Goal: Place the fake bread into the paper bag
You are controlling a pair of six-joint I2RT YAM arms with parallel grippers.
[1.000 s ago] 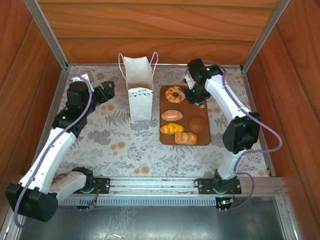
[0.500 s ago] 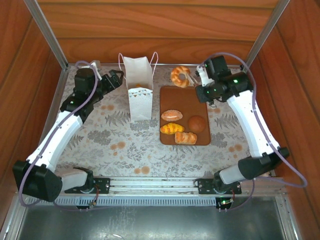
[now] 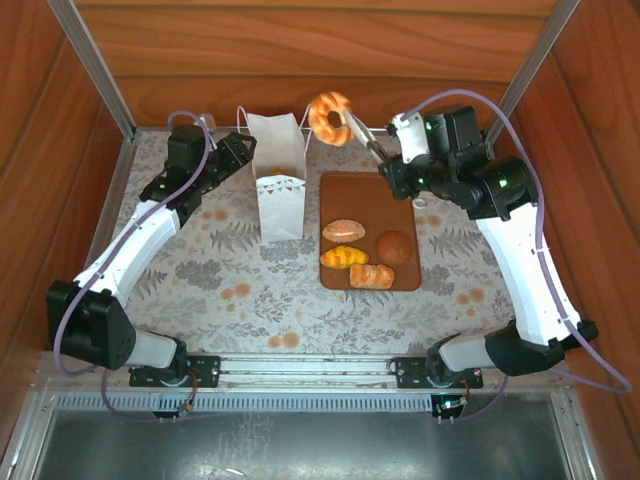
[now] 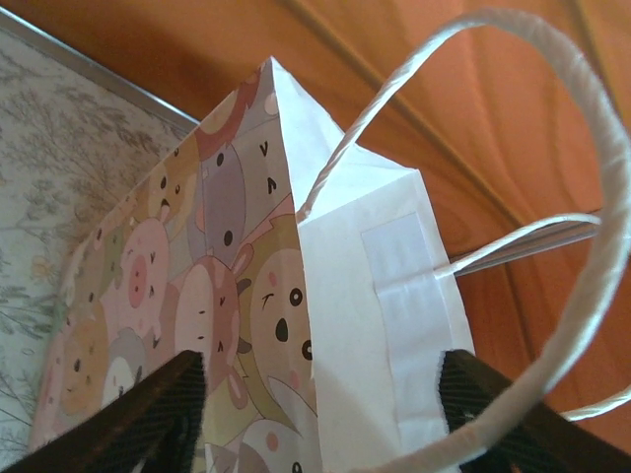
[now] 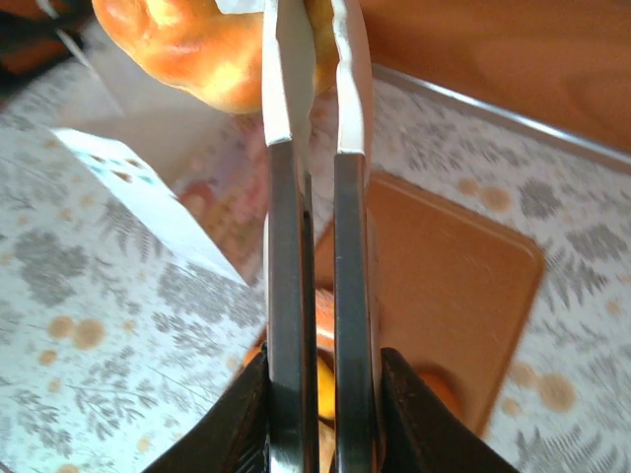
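My right gripper (image 3: 353, 130) is shut on the ringed donut (image 3: 330, 118) and holds it in the air just right of the paper bag's top. In the right wrist view the donut (image 5: 192, 44) is pinched at the fingertips of that gripper (image 5: 314, 25), beside the bag's top. The white paper bag (image 3: 278, 190) stands upright. My left gripper (image 3: 245, 150) is at its upper left edge. In the left wrist view this gripper (image 4: 320, 399) has its jaws apart, astride the bag's side fold (image 4: 345, 296), below a cord handle (image 4: 592, 197). More fake bread lies on the tray: a pale roll (image 3: 343, 230), a yellow croissant (image 3: 343, 257), an oblong roll (image 3: 371, 276) and a dark bun (image 3: 396, 247).
The flat brown tray (image 3: 365, 205) lies right of the bag on the floral cloth (image 3: 250, 290). Wooden walls and metal posts (image 3: 95, 65) close in the back and sides. A metal rail (image 3: 300, 370) runs along the near edge between the arm bases.
The right gripper lifted the donut off the tray and carried it up and left toward the bag's top. The left gripper moved right to the bag's edge and its jaws narrowed.
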